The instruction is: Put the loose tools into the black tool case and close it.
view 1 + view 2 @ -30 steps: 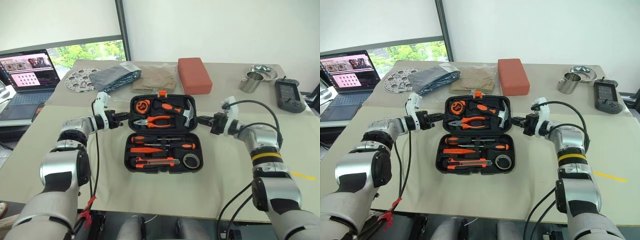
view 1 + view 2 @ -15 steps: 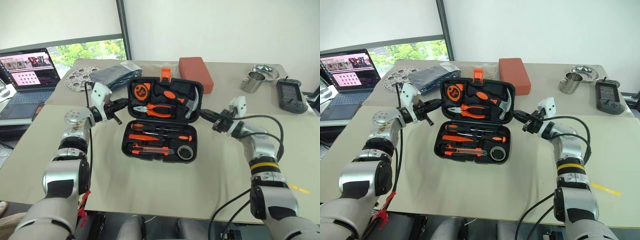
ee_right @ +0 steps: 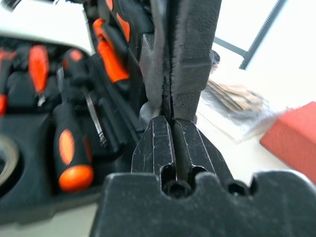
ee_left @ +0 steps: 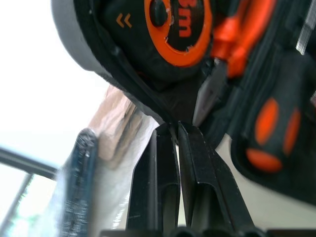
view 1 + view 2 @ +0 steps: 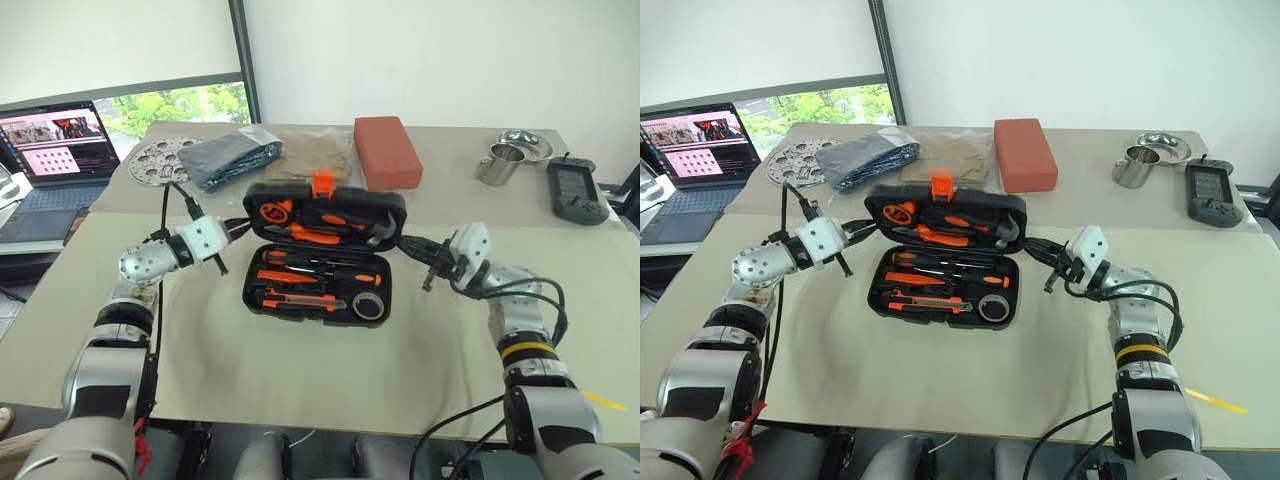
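Observation:
The black tool case (image 5: 262, 293) sits mid-table with its lid (image 5: 300, 192) raised and tilted forward over the base, the orange latch (image 5: 322, 183) at the top. In the base's slots lie orange-and-black screwdrivers (image 5: 320, 277), a utility knife (image 5: 300, 298) and a dark tape roll (image 5: 371, 305). My left gripper (image 5: 238, 228) is shut on the lid's left edge, its fingers (image 4: 165, 163) pinching the rim. On the lid's right edge my right gripper (image 5: 408, 243) is shut too, fingers (image 3: 157, 143) pressed on the rim.
Along the far side lie a red-orange block (image 5: 387, 152), plastic bags (image 5: 235, 155), a perforated metal disc (image 5: 160, 158), steel cups (image 5: 498, 163) and a black handheld device (image 5: 578, 190). A laptop (image 5: 55, 150) stands at far left.
The lid has swung up from lying flat open and now leans over the base. Both grippers rolled and drew back toward me with the lid's edges.

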Tool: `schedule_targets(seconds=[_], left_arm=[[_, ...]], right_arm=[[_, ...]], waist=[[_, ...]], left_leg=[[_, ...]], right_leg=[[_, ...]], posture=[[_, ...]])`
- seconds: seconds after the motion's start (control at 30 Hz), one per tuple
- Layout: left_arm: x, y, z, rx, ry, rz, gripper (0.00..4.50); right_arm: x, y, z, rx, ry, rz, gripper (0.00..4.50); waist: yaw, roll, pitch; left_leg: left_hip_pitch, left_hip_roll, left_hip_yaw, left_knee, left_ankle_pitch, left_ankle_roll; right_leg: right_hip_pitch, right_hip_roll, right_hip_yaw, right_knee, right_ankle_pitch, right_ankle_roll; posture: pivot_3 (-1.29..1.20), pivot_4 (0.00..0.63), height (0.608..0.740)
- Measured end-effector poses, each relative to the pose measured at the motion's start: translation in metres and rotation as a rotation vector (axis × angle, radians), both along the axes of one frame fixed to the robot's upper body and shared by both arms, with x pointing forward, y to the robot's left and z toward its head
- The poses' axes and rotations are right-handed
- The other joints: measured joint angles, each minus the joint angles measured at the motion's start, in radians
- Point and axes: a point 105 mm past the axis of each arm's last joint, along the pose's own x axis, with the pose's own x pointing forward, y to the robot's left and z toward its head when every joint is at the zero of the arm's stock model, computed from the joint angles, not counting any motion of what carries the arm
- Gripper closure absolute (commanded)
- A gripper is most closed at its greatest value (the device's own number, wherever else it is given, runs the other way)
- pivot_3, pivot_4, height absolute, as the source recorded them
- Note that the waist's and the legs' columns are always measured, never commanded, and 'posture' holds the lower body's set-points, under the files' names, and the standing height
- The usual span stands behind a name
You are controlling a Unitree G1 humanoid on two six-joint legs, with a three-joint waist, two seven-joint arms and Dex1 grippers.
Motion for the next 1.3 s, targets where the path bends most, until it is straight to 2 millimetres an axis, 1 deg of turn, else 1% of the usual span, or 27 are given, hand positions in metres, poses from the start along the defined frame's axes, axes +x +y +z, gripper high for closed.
schedule_targets(seconds=[0.03, 0.07, 0.1, 0.13, 0.17, 0.2, 0.23, 0.27, 0.3, 0.33, 0.37, 0.4, 0.43, 0.47, 0.53, 0.6, 0.7, 0.77, 0.87, 0.93, 1.0, 1.1, 1.13, 1.17, 1.2, 1.23, 1.3], left_arm=[[-0.003, 0.001, -0.003, 0.023, -0.008, -0.007, 4.5], [-0.006, 0.002, -0.007, 0.056, -0.024, -0.014, 4.16], [-0.01, 0.005, -0.01, 0.096, -0.041, -0.021, 3.81], [-0.013, 0.008, -0.014, 0.137, -0.046, -0.028, 3.63], [-0.016, 0.013, -0.019, 0.189, -0.056, -0.027, 3.18], [-0.017, 0.018, -0.022, 0.224, -0.057, -0.015, 2.93], [-0.018, 0.028, -0.021, 0.246, -0.078, 0.018, 2.46], [-0.018, 0.039, -0.016, 0.264, -0.103, 0.053, 2.14], [-0.019, 0.049, -0.01, 0.272, -0.12, 0.079, 1.73], [-0.021, 0.06, -0.003, 0.284, -0.136, 0.105, 1.49], [-0.024, 0.066, 0.001, 0.287, -0.148, 0.112, 1.05], [-0.026, 0.07, 0.004, 0.29, -0.163, 0.114, 0.73], [-0.028, 0.071, 0.005, 0.29, -0.167, 0.104, 0.26], [-0.031, 0.071, 0.004, 0.293, -0.161, 0.089, 0.06], [-0.036, 0.07, -0.006, 0.285, -0.108, 0.072, 0.06], [-0.029, 0.072, -0.016, 0.195, -0.001, 0.127, 0.06], [-0.02, 0.068, -0.024, 0.044, 0.162, 0.158, 0.06], [-0.015, 0.068, -0.022, -0.068, 0.256, 0.167, 0.06], [0.001, 0.053, -0.003, -0.308, 0.4, 0.109, 0.06], [0.011, 0.037, 0.017, -0.44, 0.458, 0.036, 0.06], [0.018, 0.027, 0.037, -0.535, 0.49, -0.016, 0.06], [0.021, 0.012, 0.051, -0.594, 0.54, -0.091, 0.0], [0.021, 0.007, 0.053, -0.601, 0.558, -0.118, 0.0], [0.019, -0.002, 0.052, -0.602, 0.59, -0.158, 0.0], [0.018, -0.01, 0.051, -0.594, 0.615, -0.19, 0.0], [0.017, -0.019, 0.049, -0.583, 0.646, -0.223, 0.0], [0.013, -0.037, 0.039, -0.523, 0.704, -0.279, 0.0]], right_arm=[[-0.002, -0.003, -0.001, -0.027, -0.01, 0.004, 3.18], [-0.005, -0.006, -0.004, -0.058, -0.021, 0.009, 2.76], [-0.008, -0.01, -0.007, -0.082, -0.028, 0.009, 2.48], [-0.011, -0.014, -0.01, -0.104, -0.029, 0.009, 2.14], [-0.015, -0.02, -0.015, -0.139, -0.027, 0.01, 1.76], [-0.018, -0.027, -0.02, -0.169, -0.016, 0.001, 1.52], [-0.022, -0.038, -0.026, -0.201, 0.006, -0.018, 1.08], [-0.026, -0.051, -0.031, -0.223, 0.036, -0.044, 0.76], [-0.029, -0.059, -0.034, -0.238, 0.053, -0.061, 0.68], [-0.032, -0.069, -0.036, -0.256, 0.074, -0.078, 0.68], [-0.034, -0.074, -0.037, -0.264, 0.082, -0.085, 0.68], [-0.035, -0.076, -0.036, -0.268, 0.08, -0.09, 0.68], [-0.035, -0.077, -0.035, -0.266, 0.074, -0.09, 0.68], [-0.036, -0.077, -0.034, -0.255, 0.068, -0.09, 0.68], [-0.038, -0.078, -0.032, -0.229, 0.063, -0.089, 0.68], [-0.042, -0.075, -0.032, -0.184, 0.082, -0.072, 0.68], [-0.044, -0.061, -0.031, -0.095, 0.124, -0.035, 0.68], [-0.048, -0.05, -0.027, -0.047, 0.161, -0.006, 0.68], [-0.059, -0.028, -0.011, 0.076, 0.261, 0.051, 0.68], [-0.075, -0.009, 0.001, 0.136, 0.333, 0.123, 0.68], [-0.093, 0.009, 0.01, 0.161, 0.397, 0.203, 0.68], [-0.109, 0.023, 0.008, 0.168, 0.479, 0.232, 1.38], [-0.113, 0.029, 0.004, 0.163, 0.503, 0.245, 1.77], [-0.118, 0.036, 0.0, 0.158, 0.526, 0.252, 2.15], [-0.12, 0.042, -0.004, 0.154, 0.539, 0.252, 2.26], [-0.123, 0.051, -0.008, 0.155, 0.553, 0.264, 2.7], [-0.123, 0.066, -0.02, 0.137, 0.565, 0.252, 3.3]], waist=[[0.0, 0.0, 0.0], [0.0, 0.0, 0.0], [-0.001, -0.001, 0.0], [-0.001, -0.001, 0.0], [-0.004, -0.001, 0.0], [-0.005, -0.001, 0.001], [-0.006, -0.001, 0.001], [-0.006, -0.002, 0.001], [-0.007, -0.002, 0.001], [-0.008, -0.002, 0.001], [-0.009, -0.002, 0.001], [-0.01, -0.002, 0.001], [-0.011, -0.002, 0.001], [-0.01, -0.003, 0.001], [-0.009, -0.002, 0.001], [-0.008, -0.003, 0.002], [-0.005, -0.003, 0.002], [-0.004, -0.003, 0.002], [0.0, -0.003, 0.002], [0.004, -0.003, 0.002], [0.007, -0.003, 0.002], [0.006, -0.004, 0.001], [0.006, -0.004, 0.001], [0.006, -0.004, 0.002], [0.006, -0.004, 0.002], [0.006, -0.004, 0.002], [0.005, -0.005, 0.001]], left_leg=[[0.001, 0.0, 0.0, 0.0, 0.0, 0.0], [0.002, 0.0, 0.0, 0.0, 0.0, 0.0], [0.003, 0.001, 0.0, 0.0, 0.0, 0.0], [0.003, 0.001, 0.0, 0.0, 0.0, 0.0], [0.004, 0.001, 0.001, 0.0, 0.0, 0.0], [0.004, 0.001, 0.001, 0.0, 0.0, 0.0], [0.004, 0.001, 0.001, 0.0, 0.0, 0.0], [0.004, 0.002, 0.001, 0.0, 0.0, 0.0], [0.006, 0.002, 0.002, -0.001, 0.0, 0.0], [0.008, 0.002, 0.004, -0.002, 0.0, 0.0], [0.011, 0.002, 0.006, -0.002, 0.0, 0.0], [0.013, 0.002, 0.008, -0.003, 0.0, 0.0], [0.014, 0.003, 0.009, -0.003, 0.0, 0.0], [0.015, 0.003, 0.011, -0.003, 0.0, 0.0], [0.016, 0.003, 0.014, -0.002, 0.0, 0.0], [0.016, 0.004, 0.021, -0.001, 0.0, 0.0], [0.015, 0.004, 0.023, 0.0, 0.0, 0.0], [0.013, 0.004, 0.023, 0.0, 0.0, 0.0], [0.01, 0.004, 0.02, 0.001, 0.0, 0.0], [0.006, 0.003, 0.017, 0.003, 0.0, 0.0], [0.005, 0.002, 0.014, 0.004, 0.0, 0.0], [0.003, 0.001, 0.012, 0.004, 0.0, 0.0], [0.003, 0.001, 0.011, 0.004, 0.0, 0.0], [0.003, 0.001, 0.01, 0.005, 0.0, 0.0], [0.002, 0.001, 0.009, 0.005, 0.0, 0.0], [0.002, 0.002, 0.008, 0.006, 0.0, 0.0], [0.001, 0.001, 0.008, 0.007, 0.0, 0.0]], right_leg=[[0.002, 0.0, 0.0, -0.001, 0.0, 0.0], [0.003, 0.0, 0.0, -0.001, 0.0, 0.0], [0.004, -0.001, 0.0, -0.001, 0.0, 0.0], [0.004, -0.001, 0.0, -0.002, 0.0, 0.0], [0.004, -0.001, 0.0, -0.002, 0.0, 0.0], [0.004, -0.001, 0.0, -0.002, 0.0, 0.0], [0.004, -0.002, 0.0, -0.003, 0.0, 0.0], [0.004, -0.002, 0.0, -0.003, 0.0, 0.0], [0.004, -0.002, 0.0, -0.003, 0.0, 0.0], [0.005, -0.003, 0.001, -0.003, 0.0, 0.0], [0.005, -0.003, 0.001, -0.003, 0.0, 0.0], [0.007, -0.004, 0.001, -0.004, 0.0, 0.0], [0.007, -0.004, 0.001, -0.004, 0.0, 0.0], [0.007, -0.004, 0.001, -0.004, 0.0, 0.0], [0.008, -0.005, 0.001, -0.003, 0.0, 0.0], [0.007, -0.005, 0.0, -0.001, 0.0, 0.0], [0.006, -0.004, -0.001, -0.001, 0.0, 0.0], [0.005, -0.003, -0.001, -0.001, 0.0, 0.0], [0.004, -0.001, -0.002, -0.001, 0.0, 0.0], [0.003, 0.0, -0.003, -0.001, 0.0, 0.0], [0.003, 0.001, -0.003, -0.002, 0.0, 0.0], [0.003, 0.002, -0.003, -0.003, -0.001, 0.001], [0.003, 0.003, -0.004, -0.003, -0.001, 0.001], [0.003, 0.003, -0.003, -0.003, -0.001, 0.001], [0.003, 0.004, -0.003, -0.003, -0.001, 0.001], [0.003, 0.004, -0.003, -0.003, -0.001, 0.002], [0.003, 0.005, -0.003, -0.003, -0.001, 0.002]], posture=[[0.0, 0.15, 0.74], [0.0, 0.15, 0.74], [0.0, 0.15, 0.74], [0.0, 0.15, 0.74], [0.0, 0.15, 0.74], [0.0, 0.15, 0.74], [0.0, 0.15, 0.74], [0.0, 0.15, 0.74], [0.0, 0.15, 0.74], [0.0, 0.15, 0.74], [0.0, 0.15, 0.74], [0.0, 0.15, 0.74], [0.0, 0.15, 0.74], [0.0, 0.15, 0.74], [0.0, 0.15, 0.74], [0.0, 0.15, 0.74], [0.0, 0.15, 0.74], [0.0, 0.15, 0.74], [0.0, 0.15, 0.74], [0.0, 0.15, 0.74], [0.0, 0.15, 0.74], [0.0, 0.15, 0.74], [0.0, 0.15, 0.74], [0.0, 0.15, 0.74], [0.0, 0.15, 0.74], [0.0, 0.15, 0.74], [0.0, 0.15, 0.74]])
